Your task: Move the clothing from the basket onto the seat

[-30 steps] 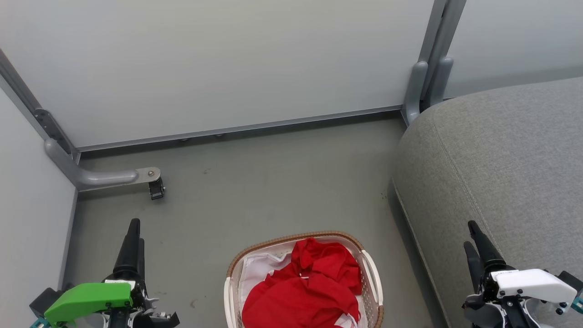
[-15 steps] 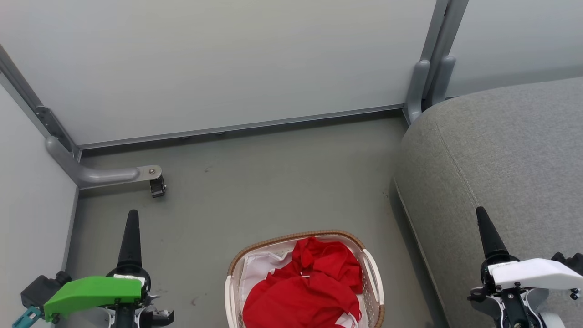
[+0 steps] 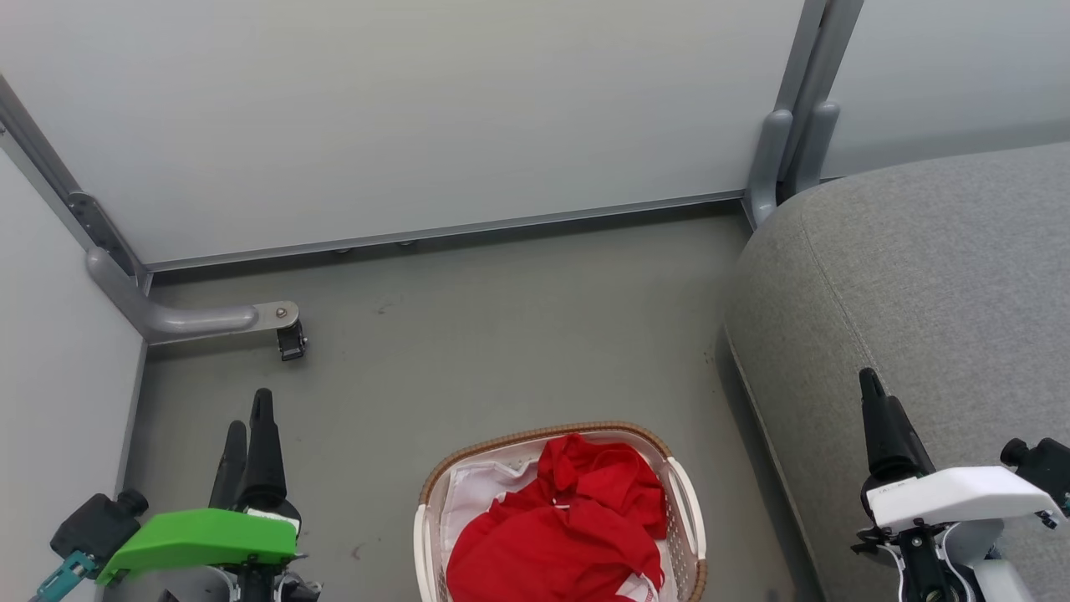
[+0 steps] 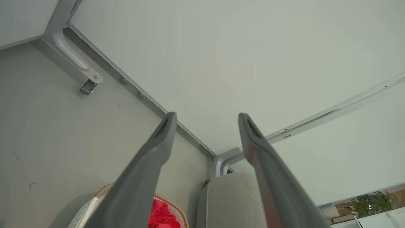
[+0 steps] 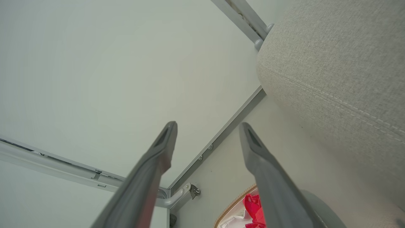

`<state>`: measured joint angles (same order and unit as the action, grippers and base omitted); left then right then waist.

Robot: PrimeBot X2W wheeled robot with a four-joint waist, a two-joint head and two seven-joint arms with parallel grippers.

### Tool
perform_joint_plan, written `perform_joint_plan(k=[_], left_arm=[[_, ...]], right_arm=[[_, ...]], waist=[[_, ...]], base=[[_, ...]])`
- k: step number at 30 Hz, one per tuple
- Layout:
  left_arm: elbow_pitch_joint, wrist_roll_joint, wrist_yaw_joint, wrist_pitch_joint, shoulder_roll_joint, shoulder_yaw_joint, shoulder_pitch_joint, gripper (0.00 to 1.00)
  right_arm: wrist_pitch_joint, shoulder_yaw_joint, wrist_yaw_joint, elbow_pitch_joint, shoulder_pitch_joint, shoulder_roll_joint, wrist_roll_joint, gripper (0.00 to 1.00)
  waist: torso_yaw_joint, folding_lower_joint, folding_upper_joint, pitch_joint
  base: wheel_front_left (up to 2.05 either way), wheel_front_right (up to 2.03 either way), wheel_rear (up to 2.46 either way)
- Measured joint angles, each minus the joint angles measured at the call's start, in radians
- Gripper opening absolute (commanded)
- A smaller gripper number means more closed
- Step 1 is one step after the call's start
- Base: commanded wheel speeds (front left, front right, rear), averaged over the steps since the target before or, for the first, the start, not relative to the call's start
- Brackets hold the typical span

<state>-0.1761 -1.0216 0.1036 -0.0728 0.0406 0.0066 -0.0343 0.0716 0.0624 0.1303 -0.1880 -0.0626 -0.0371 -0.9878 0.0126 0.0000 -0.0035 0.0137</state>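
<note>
Left gripper [image 3: 250,410] now rightward, jaws apart

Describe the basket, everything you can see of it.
The basket is a small oval of cream-white perforated plastic with a brown woven rim and a side handle. It stands upright on the grey floor, left of the seat and apart from it. A white liner and heaped red clothing fill it. Its near end is cut off by the frame.

Grey floor [image 3: 501,334], basket [image 3: 691,518] standing on it, seat [image 3: 919,276] near
</note>
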Motion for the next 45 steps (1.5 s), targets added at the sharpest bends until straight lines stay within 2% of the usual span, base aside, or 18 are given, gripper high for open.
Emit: perform_joint_plan(k=[8, 18, 45], left_arm=[[-0.02, 0.123, -0.007, -0.024, 0.001, -0.018, 0.005, 1.0], [-0.021, 0.256, -0.013, -0.053, 0.002, -0.04, 0.014, 1.0], [-0.041, 0.488, -0.025, -0.121, 0.003, -0.07, 0.037, 1.0]], right_arm=[[0.025, -0.024, 0.0, -0.007, 0.0, -0.002, 0.157, 1.0], [0.054, -0.034, 0.0, -0.021, 0.0, -0.003, 0.287, 1.0], [0.12, -0.058, 0.0, -0.056, -0.011, -0.007, 0.538, 1.0]], waist=[[0.003, 0.0, 0.0, 0.001], [0.007, 0.0, 0.0, 0.003], [0.021, 0.0, 0.0, 0.004]], base=[[0.0, 0.0, 0.0], [0.0, 0.0, 0.0], [0.0, 0.0, 0.0]])
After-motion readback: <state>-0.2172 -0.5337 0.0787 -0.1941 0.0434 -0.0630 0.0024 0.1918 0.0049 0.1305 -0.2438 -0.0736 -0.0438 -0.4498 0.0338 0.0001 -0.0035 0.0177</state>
